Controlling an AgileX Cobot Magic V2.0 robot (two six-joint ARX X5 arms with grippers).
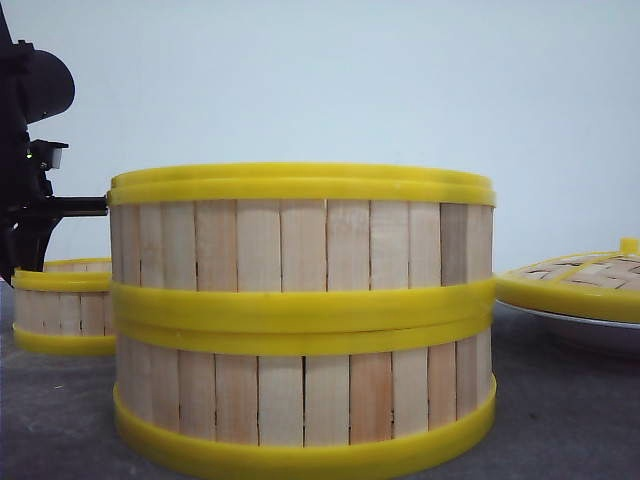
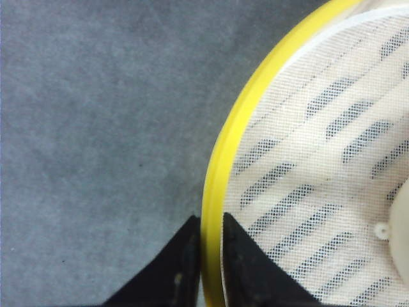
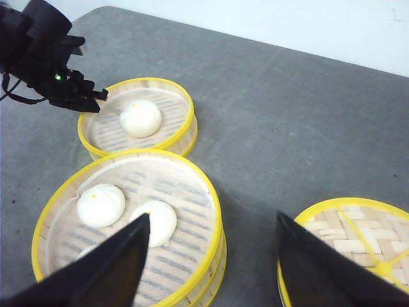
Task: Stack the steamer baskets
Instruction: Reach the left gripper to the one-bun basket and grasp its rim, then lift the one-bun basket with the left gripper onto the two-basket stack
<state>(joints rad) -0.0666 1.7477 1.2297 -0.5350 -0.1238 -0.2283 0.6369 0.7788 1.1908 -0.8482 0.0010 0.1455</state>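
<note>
— What does each camera give you that the others don't?

— The front view is almost filled by two steamer baskets stacked (image 1: 300,320), one on the other, slat walls and yellow rims only; their insides are hidden there. My right wrist view looks down into the top one (image 3: 128,217): buns (image 3: 100,204) on a pale liner. It also shows the third steamer basket (image 3: 137,118) at about 12 o'clock from the stack, touching or nearly so, with a single bun (image 3: 140,118) inside. In the front view that basket (image 1: 62,305) peeks out at 9 o'clock, partly behind the stack.

— And your pincers?

— My left pincer (image 2: 211,240) is nearly closed on the single basket's yellow rim (image 2: 220,166), one fingertip (image 2: 182,256) outside the wall, the other inside over the mesh liner. My right pincer (image 3: 211,256) is spread wide, holding nothing, hovering above the grey table (image 3: 275,115).

— Anything else about?

— A woven lid (image 3: 351,236) with a yellow rim at 3 o'clock from the stack, well apart; the front view shows it resting on a white plate (image 1: 590,325). The stack blocks most of the table in front.
</note>
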